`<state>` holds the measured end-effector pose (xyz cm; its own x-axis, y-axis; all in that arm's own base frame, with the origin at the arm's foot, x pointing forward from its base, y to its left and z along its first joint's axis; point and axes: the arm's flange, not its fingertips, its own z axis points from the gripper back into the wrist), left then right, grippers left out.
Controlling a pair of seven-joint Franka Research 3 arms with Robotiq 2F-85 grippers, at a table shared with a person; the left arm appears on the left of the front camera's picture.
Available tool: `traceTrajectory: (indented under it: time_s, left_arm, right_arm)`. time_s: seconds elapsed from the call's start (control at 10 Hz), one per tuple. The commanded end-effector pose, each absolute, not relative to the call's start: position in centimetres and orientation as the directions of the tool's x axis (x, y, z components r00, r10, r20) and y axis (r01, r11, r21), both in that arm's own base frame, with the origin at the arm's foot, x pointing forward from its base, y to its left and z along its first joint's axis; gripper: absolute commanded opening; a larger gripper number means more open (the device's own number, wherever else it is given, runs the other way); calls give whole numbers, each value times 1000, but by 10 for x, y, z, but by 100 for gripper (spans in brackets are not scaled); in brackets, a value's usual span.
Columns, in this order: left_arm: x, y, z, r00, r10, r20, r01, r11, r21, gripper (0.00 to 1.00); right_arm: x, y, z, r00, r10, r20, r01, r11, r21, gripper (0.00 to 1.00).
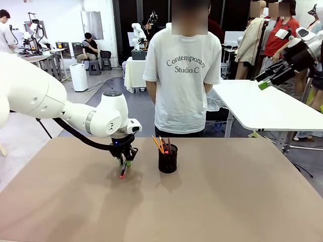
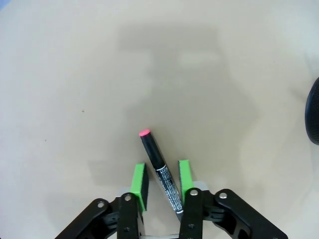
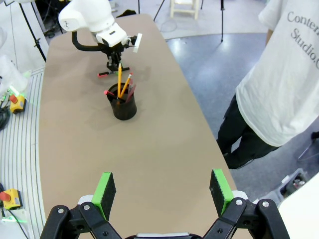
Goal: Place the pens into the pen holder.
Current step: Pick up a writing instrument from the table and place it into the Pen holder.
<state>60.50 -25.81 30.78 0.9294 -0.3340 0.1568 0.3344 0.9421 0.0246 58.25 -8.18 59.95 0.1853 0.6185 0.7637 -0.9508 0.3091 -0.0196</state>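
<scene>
left claw (image 1: pixel 124 162) points straight down at the brown counter (image 1: pixel 227 201), its green pads (image 2: pixel 140 180) astride the black pen with a pink-red tip (image 2: pixel 158 167) to take it across the shaft; a gap shows, so no pinch yet. just right stands the black wire-mesh pen holder (image 1: pixel 167 160), other pens (image 1: pixel 160 145) leaning inside. right claw (image 3: pixel 162 186) hangs wide open, high at the far right, likely to stay clear.

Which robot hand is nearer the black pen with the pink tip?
Left. The left hand straddles the pen on the table; the right hand hangs raised, far off to the right.
</scene>
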Motion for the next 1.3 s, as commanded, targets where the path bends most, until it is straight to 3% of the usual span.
traceTrajectory:
  time_s: [0.0,0.6,1.2]
  left_arm:
    - [610,-259,299,941,-307,146,304,952,45,0]
    - [604,-253,309,935,-323,148,321,946,34,0]
    - [538,-234,400,896,-271,353,351,918,-186,0]
  right_arm:
    - [581,-82,601,177,621,764,-952,304,-26,100]
    - [581,-82,601,177,621,764,-952,304,-26,100]
    - [581,-82,601,177,621,764,-952,304,-26,100]
